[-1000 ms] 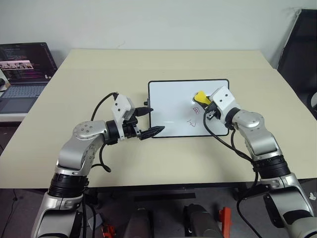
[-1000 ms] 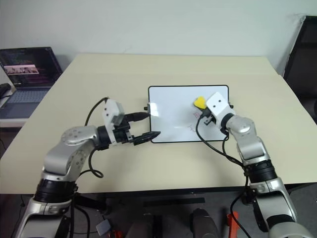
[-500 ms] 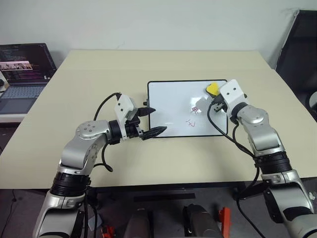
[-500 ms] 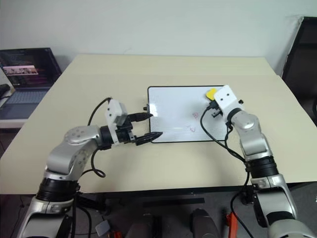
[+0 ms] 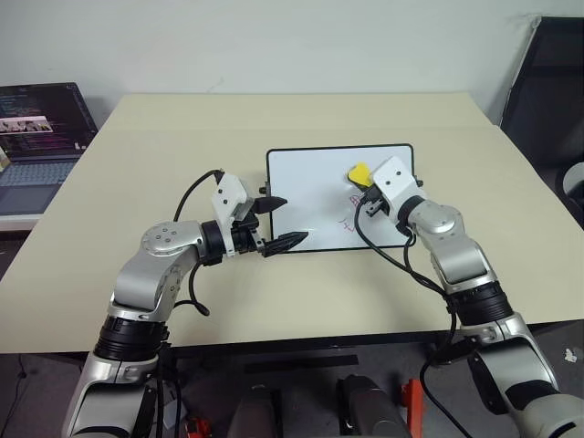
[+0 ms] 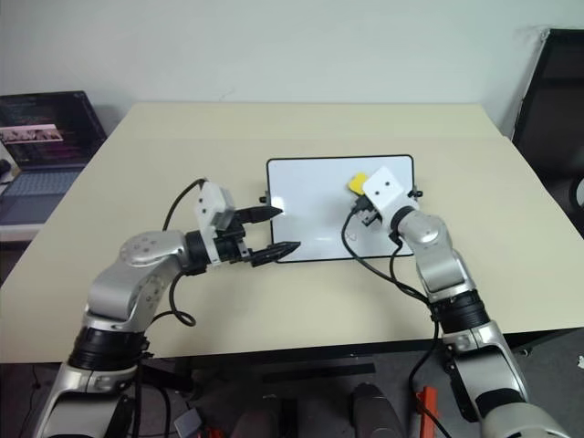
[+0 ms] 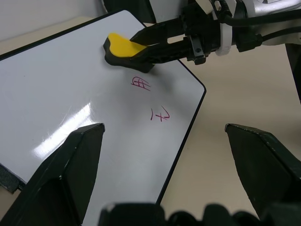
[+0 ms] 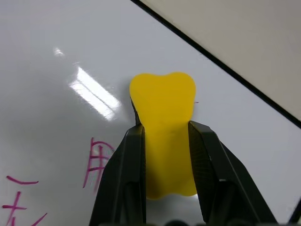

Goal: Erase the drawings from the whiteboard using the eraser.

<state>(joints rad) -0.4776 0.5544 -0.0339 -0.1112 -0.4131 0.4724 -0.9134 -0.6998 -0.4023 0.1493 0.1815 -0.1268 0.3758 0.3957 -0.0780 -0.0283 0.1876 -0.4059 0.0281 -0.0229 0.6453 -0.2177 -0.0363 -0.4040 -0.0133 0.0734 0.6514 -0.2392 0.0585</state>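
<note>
Yellow eraser point(image 5: 357, 172): head view; pinched by the right gripper point(image 5: 367, 187), its dark underside down on the whiteboard point(image 5: 310, 196), toward the board's 2 o'clock corner.
Whiteboard: head view; glossy white with a thin black frame, flat on the beige surface point(image 5: 182, 137) near its middle.
Drawings point(image 5: 349, 212): head view; red scribbles just at 6 o'clock of the eraser, in the board's right half.
Left gripper point(image 5: 281, 222): head view; jaws spread wide, hovering at the board's 8 o'clock corner, one black finger over the left edge, the other by the near edge.
Laptop point(image 5: 36, 128): head view; open, screen lit, at 9 o'clock past the surface's edge.
Left wrist view: two spread black fingers point(image 7: 70, 165) frame the board; two red scribbles visible, one just beside the eraser, the other nearer the board's edge; right jaws clamp the eraser from both sides.
Right wrist view: black fingers point(image 8: 127, 169) pressed against the eraser's narrow waist; red strokes beside it on the white.
</note>
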